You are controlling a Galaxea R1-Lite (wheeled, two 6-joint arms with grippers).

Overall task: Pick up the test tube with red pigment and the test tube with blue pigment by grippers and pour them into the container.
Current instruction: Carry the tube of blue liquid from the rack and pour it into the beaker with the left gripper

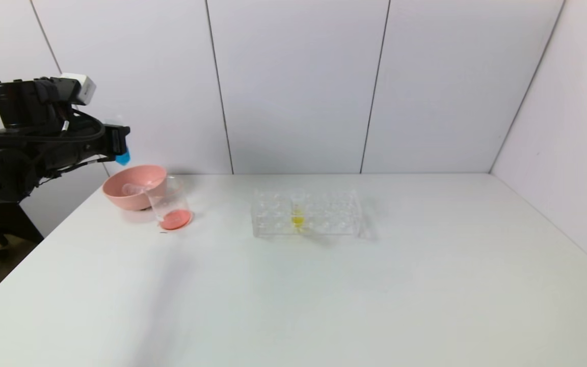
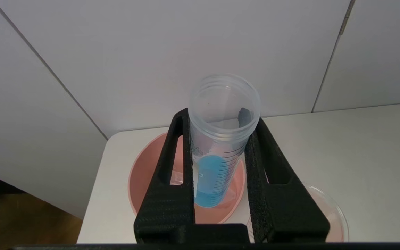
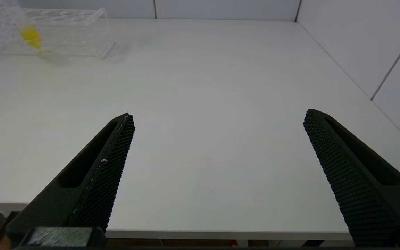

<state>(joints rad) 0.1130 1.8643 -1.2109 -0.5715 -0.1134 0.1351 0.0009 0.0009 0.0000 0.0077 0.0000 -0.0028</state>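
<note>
Head view: left gripper [image 1: 118, 145] raised near the far left table [image 1: 324, 285] corner, above the pink bowl [image 1: 133, 186], clamped on the test tube with blue pigment [image 1: 123, 157]; container [image 1: 171, 206] with red liquid just beside the bowl, probably the next pour target; rack [image 1: 306, 214] well apart. Left wrist view: tube [image 2: 217, 152] upright between closed fingers [image 2: 172, 166], liquid kept low, table edge close. Right wrist view: right gripper [image 3: 219, 119] spread wide, holding nothing, over open table.

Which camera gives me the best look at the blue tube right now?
The left wrist view: the blue tube stands upright between the left gripper's fingers. The head view shows only its blue tip; the right wrist view misses it.
</note>
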